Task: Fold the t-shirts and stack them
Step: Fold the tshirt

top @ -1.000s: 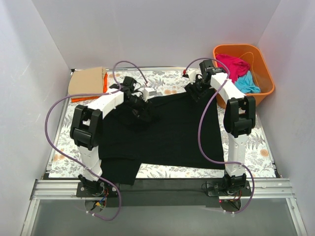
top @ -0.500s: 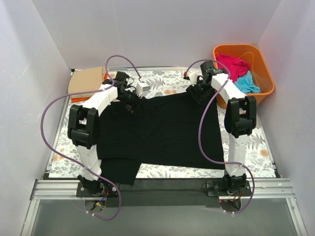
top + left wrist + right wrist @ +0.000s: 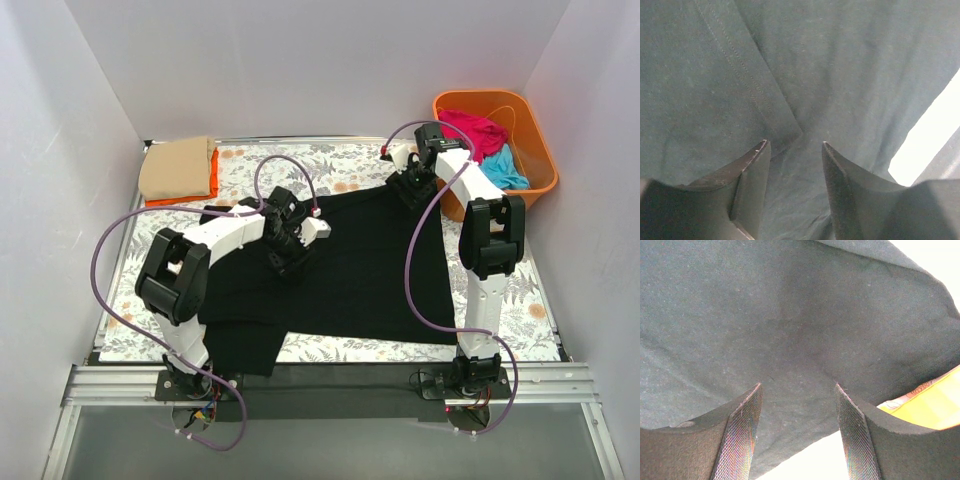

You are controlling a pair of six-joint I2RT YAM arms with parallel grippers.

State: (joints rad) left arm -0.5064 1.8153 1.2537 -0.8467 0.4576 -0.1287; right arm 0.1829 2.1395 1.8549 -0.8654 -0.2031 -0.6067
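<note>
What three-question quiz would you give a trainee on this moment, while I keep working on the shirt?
1. True or false: the black t-shirt lies inside the orange tub.
2. Which clothes are in the tub? A. only the black t-shirt. B. the magenta-pink t-shirt and the turquoise t-shirt. C. none.
3. Which arm's fingers are at the black t-shirt's far corner, beside the tub?

Key
1. False: it is spread on the floral sheet.
2. B.
3. The right fingers, standing apart over the black cloth.
</note>
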